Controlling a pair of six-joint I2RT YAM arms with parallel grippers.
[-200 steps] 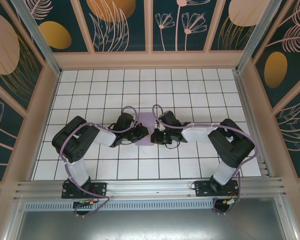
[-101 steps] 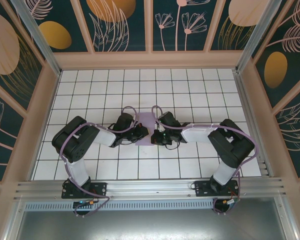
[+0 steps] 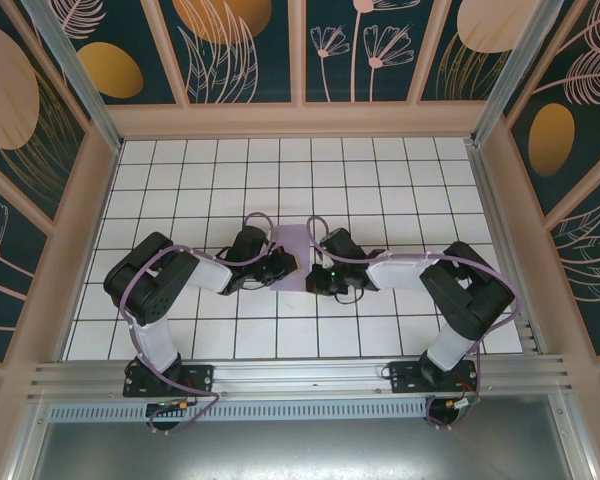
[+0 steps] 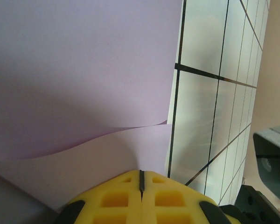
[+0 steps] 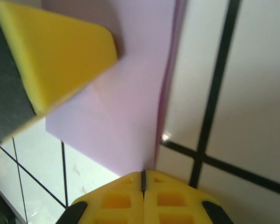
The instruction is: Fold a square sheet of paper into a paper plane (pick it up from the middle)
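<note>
The square sheet of paper [image 3: 293,248] lies folded, pale lavender, at the table's middle between both grippers. In the left wrist view the paper [image 4: 84,70] shows two layers, the upper one curling over the lower. My left gripper [image 3: 286,265] [image 4: 141,171] is shut, and the lower layer tents up into its yellow tips as if pinched there. My right gripper [image 3: 317,277] [image 5: 143,171] is shut with its tips against the paper's [image 5: 126,116] right-hand folded edge, near a corner. A left yellow finger [image 5: 56,56] rests on the sheet close by.
The white tiled table [image 3: 380,170] has open room at the far side and at both ends. Wooden frame walls [image 3: 90,200] enclose it. An aluminium rail [image 3: 300,375] runs along the near edge by the arm bases.
My right gripper has slid a little toward the near side along the paper's right edge. The left gripper and the sheet have stayed put.
</note>
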